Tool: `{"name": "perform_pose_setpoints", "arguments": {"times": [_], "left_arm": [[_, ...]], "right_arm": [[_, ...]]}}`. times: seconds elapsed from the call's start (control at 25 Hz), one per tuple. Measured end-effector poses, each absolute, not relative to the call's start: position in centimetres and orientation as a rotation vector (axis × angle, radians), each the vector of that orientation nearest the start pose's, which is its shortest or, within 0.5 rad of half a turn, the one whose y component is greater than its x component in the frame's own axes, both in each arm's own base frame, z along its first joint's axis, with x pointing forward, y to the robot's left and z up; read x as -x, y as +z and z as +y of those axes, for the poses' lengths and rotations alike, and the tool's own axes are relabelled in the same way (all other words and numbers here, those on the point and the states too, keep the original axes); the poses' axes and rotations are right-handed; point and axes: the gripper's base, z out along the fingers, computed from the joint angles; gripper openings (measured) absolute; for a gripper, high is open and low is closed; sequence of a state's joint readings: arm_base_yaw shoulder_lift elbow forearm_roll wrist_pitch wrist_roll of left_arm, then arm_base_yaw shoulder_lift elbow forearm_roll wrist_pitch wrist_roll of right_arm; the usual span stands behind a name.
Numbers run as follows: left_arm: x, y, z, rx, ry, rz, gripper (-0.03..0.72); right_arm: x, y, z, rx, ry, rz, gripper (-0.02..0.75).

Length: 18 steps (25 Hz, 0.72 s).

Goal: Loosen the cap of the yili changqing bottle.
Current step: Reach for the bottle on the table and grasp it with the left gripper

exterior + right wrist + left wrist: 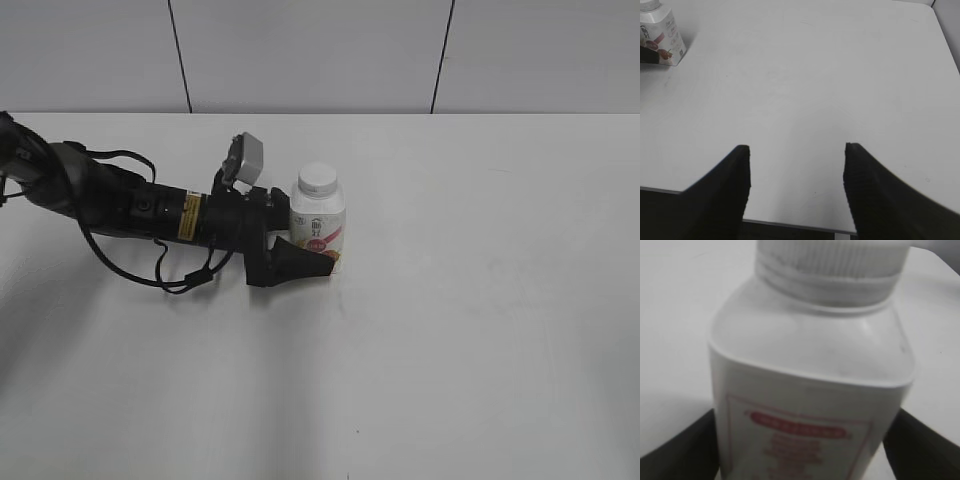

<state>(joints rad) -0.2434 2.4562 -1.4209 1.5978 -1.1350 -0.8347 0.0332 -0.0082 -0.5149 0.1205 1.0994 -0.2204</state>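
Yili changqing bottle (318, 228) stood upright on white table (480, 330), long axis vertical, cap (318, 179) pointing up, left gripper (312, 262) straddling its lower body, grip unclear, right gripper (796, 150) spread, empty, well apart

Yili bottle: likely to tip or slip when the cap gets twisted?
Probably stable: the yili changqing bottle stands upright on a squarish base, left gripper fingers flanking its lower body. Smooth plastic walls may slip. The ribbed cap should grip well.
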Motion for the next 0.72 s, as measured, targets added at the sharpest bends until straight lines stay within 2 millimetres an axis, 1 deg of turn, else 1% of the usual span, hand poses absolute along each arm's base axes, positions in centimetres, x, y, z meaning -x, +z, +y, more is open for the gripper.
{"name": "perform_pose_setpoints", "arguments": {"times": [0.12, 0.24, 0.48, 0.72], "left_arm": [[-39.68, 4.50, -19.15, -1.381, -1.121, 1.602, 0.560], [-39.79, 4.61, -19.47, -1.374, -1.118, 1.599, 0.534], [-39.91, 4.61, -19.52, -1.368, -1.107, 1.607, 0.438], [-39.92, 4.61, -19.52, -1.366, -1.106, 1.608, 0.433]], "right_arm": [[1.02, 27.87, 0.94, 0.271, 0.028, 2.036, 0.473], [1.02, 27.87, 0.94, 0.271, 0.028, 2.036, 0.473], [1.02, 27.87, 0.94, 0.271, 0.028, 2.036, 0.473], [1.02, 27.87, 0.94, 0.271, 0.028, 2.036, 0.473]]}}
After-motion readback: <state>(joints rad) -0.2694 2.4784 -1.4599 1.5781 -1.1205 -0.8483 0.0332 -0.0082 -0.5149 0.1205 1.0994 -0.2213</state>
